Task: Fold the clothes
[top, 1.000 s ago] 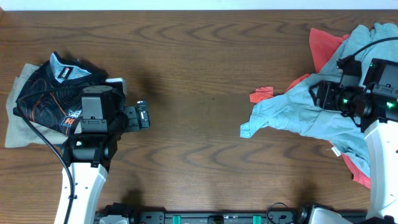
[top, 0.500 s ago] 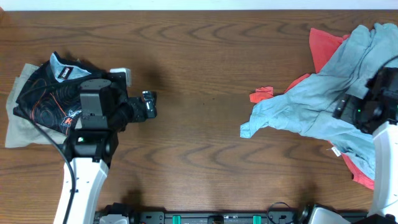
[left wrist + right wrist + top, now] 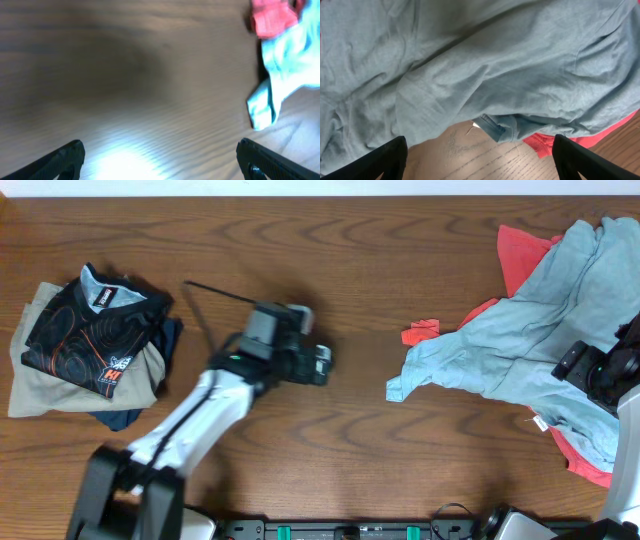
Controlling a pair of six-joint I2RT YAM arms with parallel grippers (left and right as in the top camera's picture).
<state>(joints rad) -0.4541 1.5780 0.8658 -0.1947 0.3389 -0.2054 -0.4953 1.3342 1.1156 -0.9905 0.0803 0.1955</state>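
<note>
**A:** Two grippers, and both are standing with jaws spread wide and nothing between them. We are hanging the right gripper (image 3: 479,144) directly over the large pale blue-grey soft cloth T-shirt (image 3: 530,330), with its hem just under the fingers.

**B:** And the left gripper (image 3: 318,366)?

**A:** We are holding it over the bare dark brown wooden table (image 3: 350,260), near the middle. The shirt's sleeve tip (image 3: 261,107) is lying off to its right, apart from it.

**B:** Which way is the shirt running?

**A:** It is lying crumpled, with its long axis slanting from that tip up toward the far right corner. We are judging the right arm nearer the shirt's body, and the left arm better placed for the sleeve end.

**B:** What are we seeing beyond it?

**A:** The plain coral-red cloth garment (image 3: 520,255) is showing under and behind the shirt, touching it. A small red scrap (image 3: 420,332) is sitting just beside the sleeve; we cannot tell whether it belongs to that garment.

**B:** Any containers?

**A:** None that we are seeing. Farthest off, at the left edge, the black top with orange line pattern (image 3: 85,340) is resting folded on the plain beige garment (image 3: 30,395), well apart from both grippers.
</note>
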